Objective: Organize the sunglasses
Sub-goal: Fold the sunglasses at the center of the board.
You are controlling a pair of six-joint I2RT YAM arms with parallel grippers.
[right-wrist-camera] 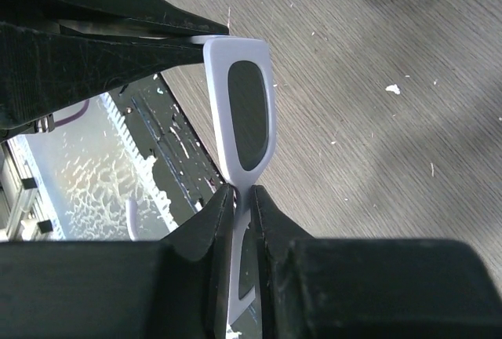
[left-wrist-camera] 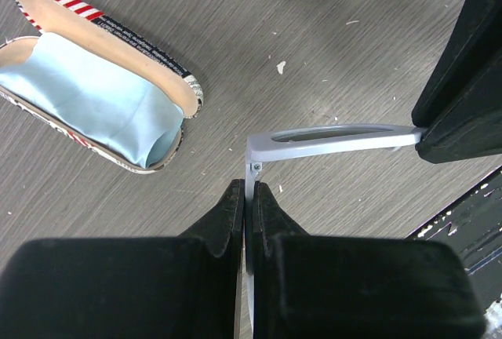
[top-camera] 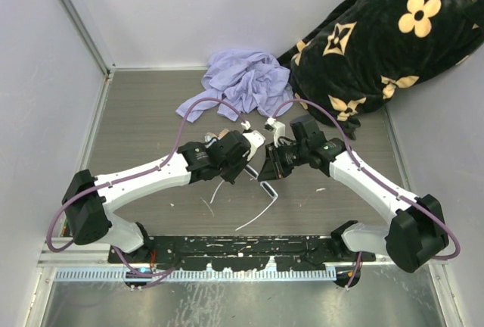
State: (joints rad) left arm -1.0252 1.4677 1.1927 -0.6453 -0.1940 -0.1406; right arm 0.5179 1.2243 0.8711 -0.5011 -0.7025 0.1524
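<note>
The sunglasses (left-wrist-camera: pixel 329 139) hang clear of the table (left-wrist-camera: pixel 353 41), stretched between the two hands. The left gripper (left-wrist-camera: pixel 251 198) is pinched nearly closed on one temple just behind its hinge. The front frame runs off to that hand's right, into the right gripper (right-wrist-camera: pixel 241 198). The right gripper is likewise clamped almost fully together, on the front frame near the bridge, with one lens out ahead of its fingertips. The free temple (top-camera: pixel 261 210) dangles unfolded below the right hand.

The main danger, as I judge it, is the double grip. With both hands locked on so thin a frame, any mismatch in their motion goes straight into the hinge at the left fingertips, and could twist or snap it. Folding that temple needs the hands to turn about the hinge itself, not pull apart. Both holds are narrow, so a slip could drop the pair.

The open case (left-wrist-camera: pixel 118 49) lies ahead of the left gripper and to its left. The cloth (left-wrist-camera: pixel 86 100) fills its tray. The dangling temple could catch on the rim, or the cloth could stop the pair seating.
</note>
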